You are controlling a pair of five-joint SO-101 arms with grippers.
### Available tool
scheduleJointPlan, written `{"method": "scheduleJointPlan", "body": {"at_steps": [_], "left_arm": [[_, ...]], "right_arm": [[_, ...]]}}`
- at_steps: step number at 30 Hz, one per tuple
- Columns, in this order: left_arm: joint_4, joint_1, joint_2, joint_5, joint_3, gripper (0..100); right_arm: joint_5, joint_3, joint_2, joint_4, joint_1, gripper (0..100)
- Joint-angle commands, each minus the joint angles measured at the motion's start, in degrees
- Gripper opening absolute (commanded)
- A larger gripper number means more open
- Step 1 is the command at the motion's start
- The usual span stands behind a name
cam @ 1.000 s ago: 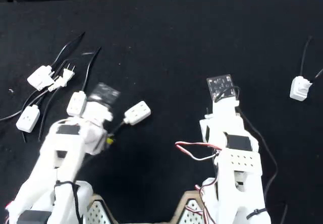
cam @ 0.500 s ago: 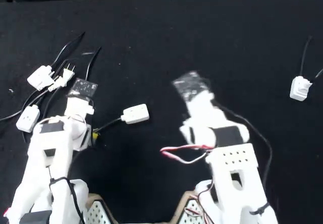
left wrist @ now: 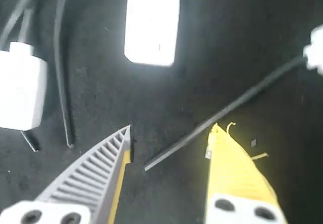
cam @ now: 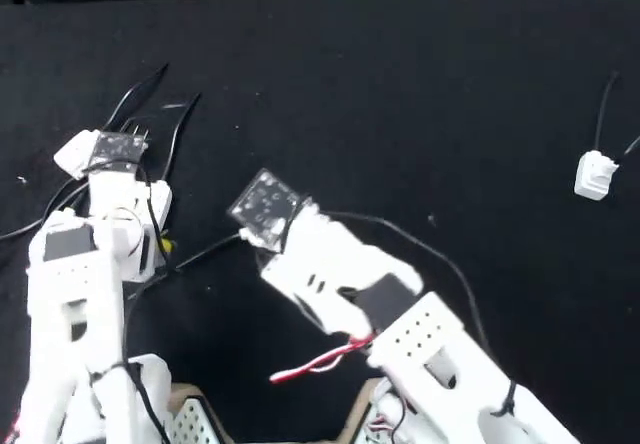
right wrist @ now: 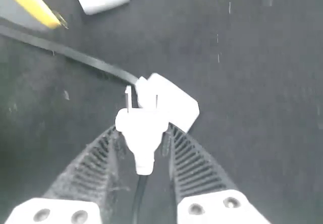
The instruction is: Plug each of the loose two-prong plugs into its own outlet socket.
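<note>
The table (cam: 400, 84) wears black cloth; past its far edge the room is dim clutter. Mid-table, the right end effector (right wrist: 143, 129) clamps a white plug (right wrist: 142, 138). The plug's long axis runs along the fingers and its prongs point away from the wrist at a socket (right wrist: 174, 105) just beyond. Whether the prongs are in, I cannot tell. From above, the right arm covers plug and socket. The left end effector (left wrist: 170, 129) gapes wide over a black cable (left wrist: 227, 110). At the far right a far socket (cam: 596, 175) lies alone.
</note>
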Motion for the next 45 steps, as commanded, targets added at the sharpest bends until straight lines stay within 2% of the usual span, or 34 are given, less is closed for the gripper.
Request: {"method": "scheduleJointPlan", "body": {"at_steps": [1, 8, 17, 23, 28, 36, 39, 45], "left_arm": [[-5.6, 0.0, -11.6, 8.5, 5.4, 25], [-6.8, 11.0, -26.2, 18.0, 13.1, 25], [-6.3, 13.1, -43.2, 18.5, 20.8, 25], [-3.0, 19.6, -53.0, 18.1, 24.2, 25], [-1.4, 19.3, -59.3, 18.1, 25.7, 25], [-1.4, 11.2, -61.3, 20.7, 24.7, 25], [-0.2, 11.6, -61.3, 21.7, 22.3, 25], [4.1, 20.3, -61.3, 20.9, 19.6, 25]], "right_arm": [[-0.6, 0.7, 3.3, -8.5, -2.5, 1.1], [-0.9, 1.3, 13.2, -16.5, -4.5, 1.1], [-0.9, 6.0, 16.1, -27.3, -6.7, 1.1], [-0.9, 6.4, 16.1, -27.8, -6.9, 1.1], [-0.9, 6.5, 16.1, -27.7, -6.9, 1.1], [-0.9, 6.5, 16.2, -27.7, -6.9, 1.1], [-0.9, 6.5, 16.2, -27.7, -6.9, 1.1], [-0.6, 6.5, 16.2, -27.7, -6.9, 1.1]]}}
